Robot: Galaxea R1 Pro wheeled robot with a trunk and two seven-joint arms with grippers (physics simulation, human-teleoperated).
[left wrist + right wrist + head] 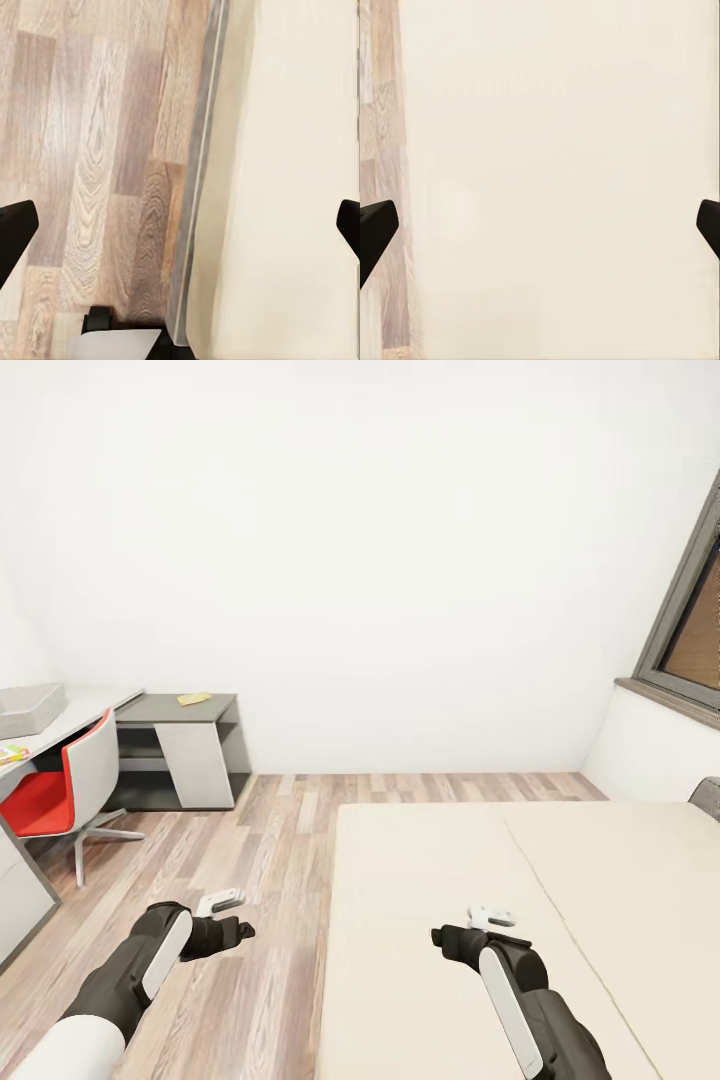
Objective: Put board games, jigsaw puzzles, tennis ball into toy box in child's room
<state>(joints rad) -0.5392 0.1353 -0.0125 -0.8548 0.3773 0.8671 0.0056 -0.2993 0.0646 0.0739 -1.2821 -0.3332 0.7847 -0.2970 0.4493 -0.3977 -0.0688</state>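
End effectors left (pixel 180 225) and right (pixel 540 225) gape wide, empty, left above floor, right above bed (pixel 520 920)

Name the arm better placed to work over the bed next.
Right. The right gripper hangs open over the bed, and its wrist view looks onto the cream top. The left gripper, also open, hangs over the floor beside the bed's edge. No game carton shows on the bed here.
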